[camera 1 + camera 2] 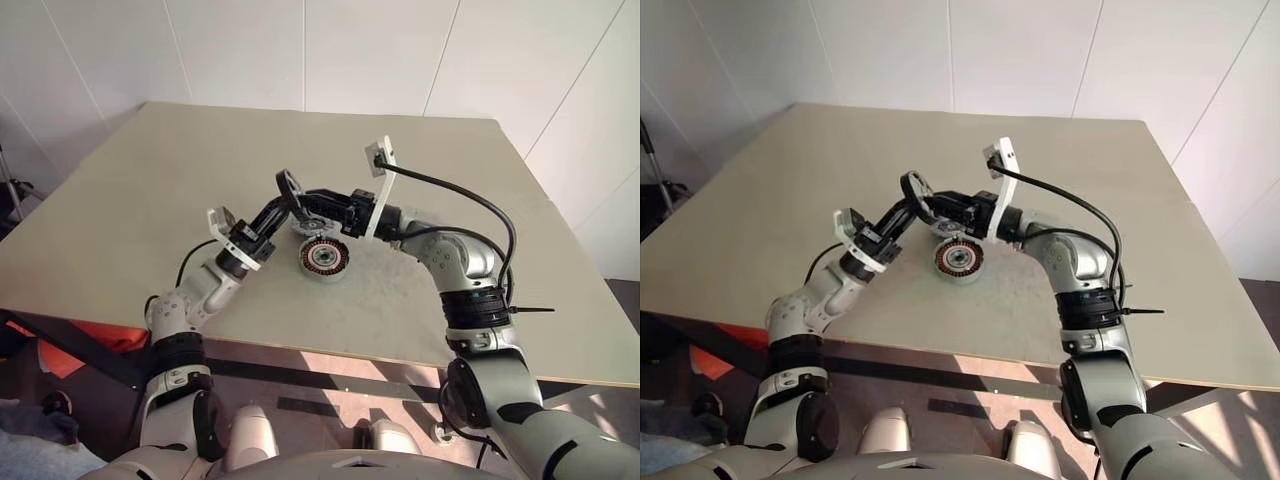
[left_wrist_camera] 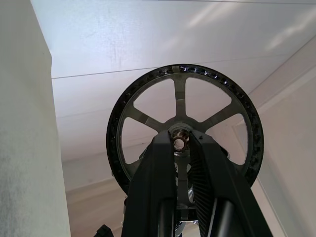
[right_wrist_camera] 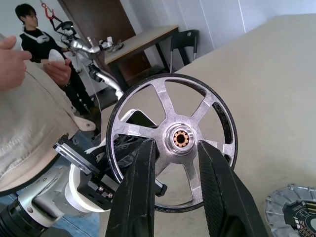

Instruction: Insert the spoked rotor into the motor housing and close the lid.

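Above the counter [image 1: 150, 180], the spoked rotor [image 1: 290, 187] hangs upright, its hub pinched in the clenched jaws of the left gripper [image 2: 180, 143]. The right gripper [image 3: 174, 148] faces it, its jaws parted either side of the hub; contact unclear. Just below sits the motor housing [image 1: 324, 257], beside the lid [image 3: 292, 210].

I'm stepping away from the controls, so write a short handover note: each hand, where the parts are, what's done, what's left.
Left hand: shut on the spoked rotor at its hub, holding it in the air above the table.
Right hand: fingers on either side of the rotor's hub, a gap showing at each side; grip not confirmed.
Motor housing: on the table below the hands, open, copper windings showing.
Lid: lying on the table near the housing.
Done: rotor picked up.
Left: insert rotor into housing, then close the lid.
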Available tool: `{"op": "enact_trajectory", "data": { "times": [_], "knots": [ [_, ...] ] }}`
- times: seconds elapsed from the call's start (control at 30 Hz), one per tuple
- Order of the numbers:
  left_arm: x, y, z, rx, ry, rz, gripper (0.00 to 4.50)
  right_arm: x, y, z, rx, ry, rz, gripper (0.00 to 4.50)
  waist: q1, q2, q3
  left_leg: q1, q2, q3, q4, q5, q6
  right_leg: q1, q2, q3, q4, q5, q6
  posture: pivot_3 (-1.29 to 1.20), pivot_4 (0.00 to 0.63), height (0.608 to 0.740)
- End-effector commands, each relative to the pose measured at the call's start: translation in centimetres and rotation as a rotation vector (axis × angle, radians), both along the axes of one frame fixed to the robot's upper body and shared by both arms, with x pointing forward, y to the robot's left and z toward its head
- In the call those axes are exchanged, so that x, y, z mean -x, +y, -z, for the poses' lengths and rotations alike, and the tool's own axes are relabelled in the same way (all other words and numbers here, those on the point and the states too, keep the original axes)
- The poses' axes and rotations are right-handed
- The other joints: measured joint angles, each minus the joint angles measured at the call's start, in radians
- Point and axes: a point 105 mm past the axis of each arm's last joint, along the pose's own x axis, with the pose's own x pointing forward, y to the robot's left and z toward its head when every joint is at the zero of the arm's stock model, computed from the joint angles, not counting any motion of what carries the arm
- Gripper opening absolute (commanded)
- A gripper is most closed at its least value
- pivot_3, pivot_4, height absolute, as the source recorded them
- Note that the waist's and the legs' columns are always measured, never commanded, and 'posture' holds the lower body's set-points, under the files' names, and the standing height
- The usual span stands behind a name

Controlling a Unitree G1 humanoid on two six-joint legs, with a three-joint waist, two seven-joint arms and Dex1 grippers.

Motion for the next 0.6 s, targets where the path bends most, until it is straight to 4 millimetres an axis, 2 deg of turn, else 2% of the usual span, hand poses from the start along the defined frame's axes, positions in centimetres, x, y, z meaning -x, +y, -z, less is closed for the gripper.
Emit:
{"op": "enact_trajectory", "data": {
  "times": [0.03,0.3,0.6],
  "knots": [
    [0.4,-1.1,-2.3,0.017,-0.092,0.059,0.14,-0.2,0.4,-1.6,-0.031,-0.046,0.0,1.48,0.0,0.0,0.0,0.0,0.0,0.0,0.0,0.0,0.0,0.0,0.0,0.0,0.0,0.0,0.0,0.0,0.0,0.74],
    [0.6,-1.8,-1.9,-0.002,-0.085,0.081,0.14,-0.7,0.4,-2.0,-0.041,-0.034,0.02,1.48,0.0,0.0,0.0,0.0,0.0,0.0,0.0,0.0,0.0,0.0,0.0,0.0,0.0,0.0,0.0,0.0,0.0,0.74],
    [0.7,-1.7,-1.7,-0.023,-0.084,0.08,0.14,-1.5,0.3,-1.9,-0.031,-0.03,0.048,1.48,0.0,0.0,0.0,0.0,0.0,0.0,0.0,0.0,0.0,0.0,0.0,0.0,0.0,0.0,0.0,0.0,0.0,0.74]
  ]
}}
